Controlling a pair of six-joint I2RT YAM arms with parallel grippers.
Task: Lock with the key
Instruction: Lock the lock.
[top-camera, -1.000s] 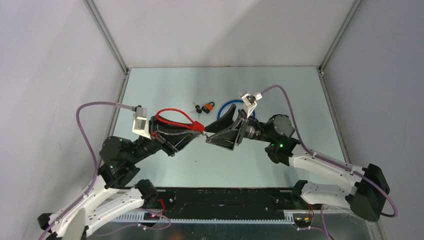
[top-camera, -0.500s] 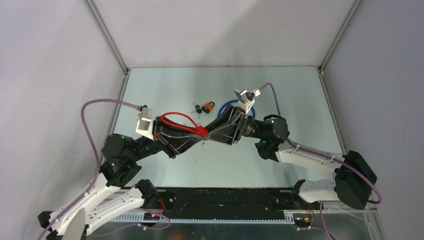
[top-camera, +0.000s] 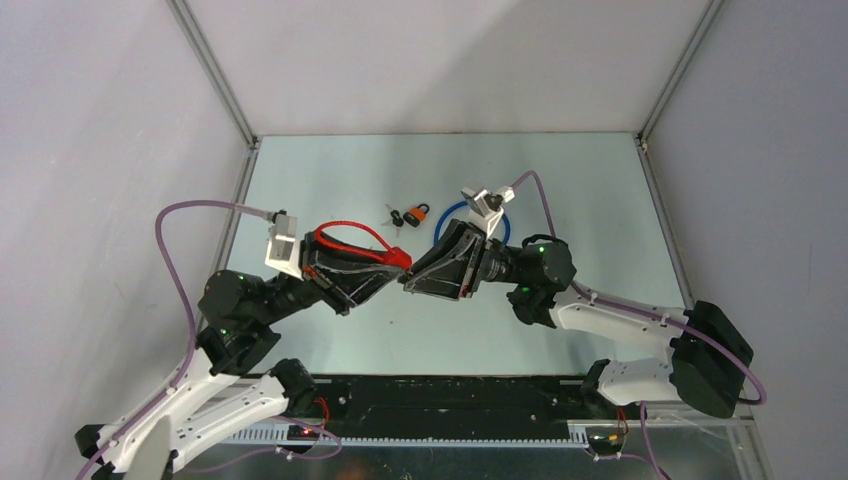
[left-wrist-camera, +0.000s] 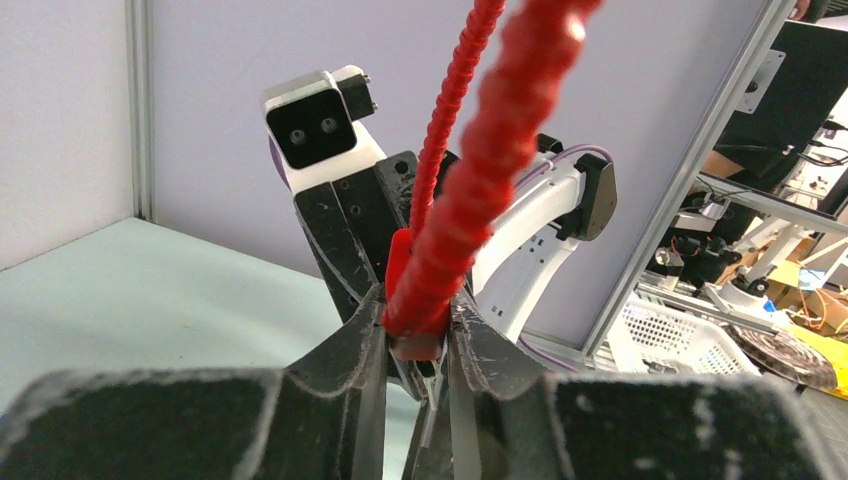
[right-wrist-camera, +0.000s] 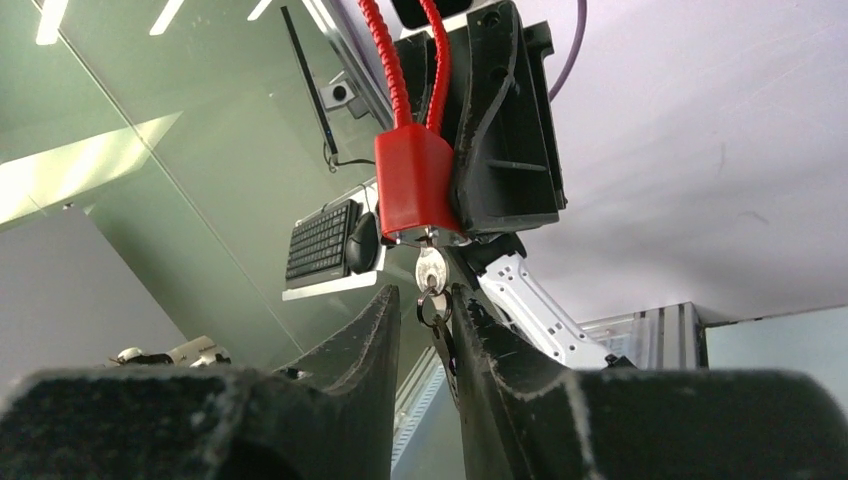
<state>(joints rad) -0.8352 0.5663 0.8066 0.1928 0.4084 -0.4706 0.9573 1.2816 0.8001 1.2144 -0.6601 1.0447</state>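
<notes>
Held off the bench (top-camera: 330, 170) near its middle: red cable lock (top-camera: 397, 258), boxy body pinched by the left end effector (left-wrist-camera: 418, 345); ribbed red cable loops over that arm; silver key (right-wrist-camera: 431, 270) sits in the body's underside, ring hanging; right end effector (right-wrist-camera: 430, 310) fingers close either side of key, cannot tell if gripping.

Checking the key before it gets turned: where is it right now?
In the right wrist view the key sticks out beneath the red cable lock, centre frame, between the fingertips of the right gripper.
</notes>
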